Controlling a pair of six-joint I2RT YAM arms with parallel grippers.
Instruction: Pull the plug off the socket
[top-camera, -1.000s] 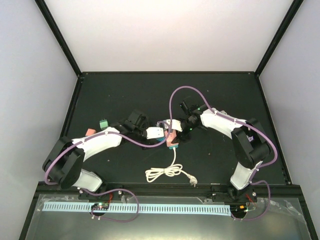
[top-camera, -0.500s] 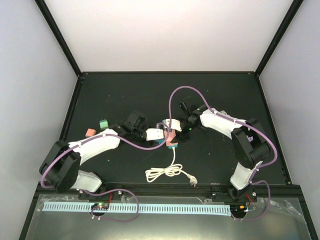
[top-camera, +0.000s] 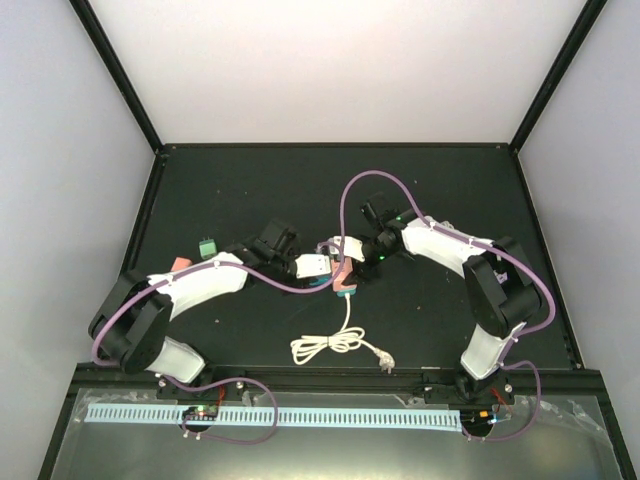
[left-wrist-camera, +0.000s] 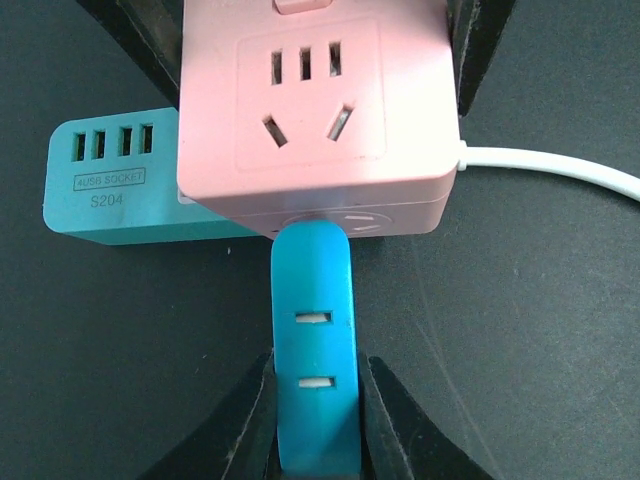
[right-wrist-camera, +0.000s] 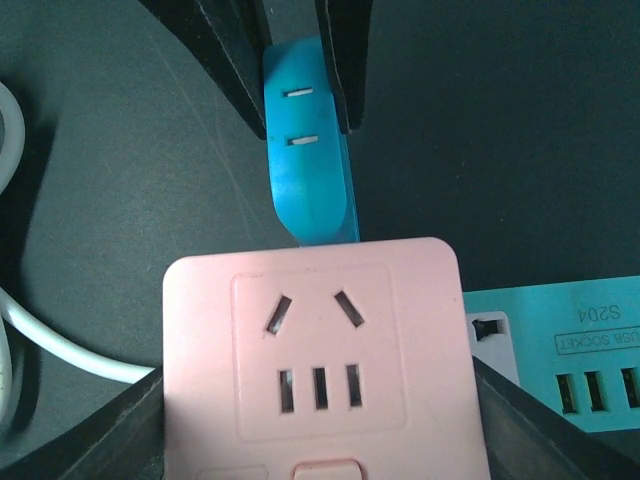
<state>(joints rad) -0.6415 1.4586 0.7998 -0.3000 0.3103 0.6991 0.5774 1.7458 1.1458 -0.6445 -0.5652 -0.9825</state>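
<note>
Left gripper (left-wrist-camera: 315, 365) had closed up since a sec earlier: jaws went from spread wide to pinched on the blue plug (left-wrist-camera: 313, 340), one finger pressed on each narrow side. Right arm hardly shifted over that sec.

Blue plug was still seated in the pink socket (left-wrist-camera: 315, 110), sticking out of its left face toward the left arm. Two small slots showed on the plug's top. From the right wrist cam, the plug (right-wrist-camera: 308, 190) ran from the socket's edge away into the left gripper's fingers (right-wrist-camera: 235, 70).

Right gripper (right-wrist-camera: 315, 380) had its jaws set wide but clamped on the pink socket (right-wrist-camera: 315, 350), black fingers tight vs. two opposite faces. Socket's top face w/ its pin holes faced up.

Teal USB block (left-wrist-camera: 110, 185), marked S204, sat against the socket, beside the plug; its 4 ports showed on top.

White cable (left-wrist-camera: 550, 165) left the socket's opposite face, ran toward the near edge and lay in a loose coil (top-camera: 325, 345) on the black table (top-camera: 250, 190).

Socket and plug sat about mid-table, between the 2 arms. Small green block (top-camera: 207, 246) lay far left of them, well apart.
</note>
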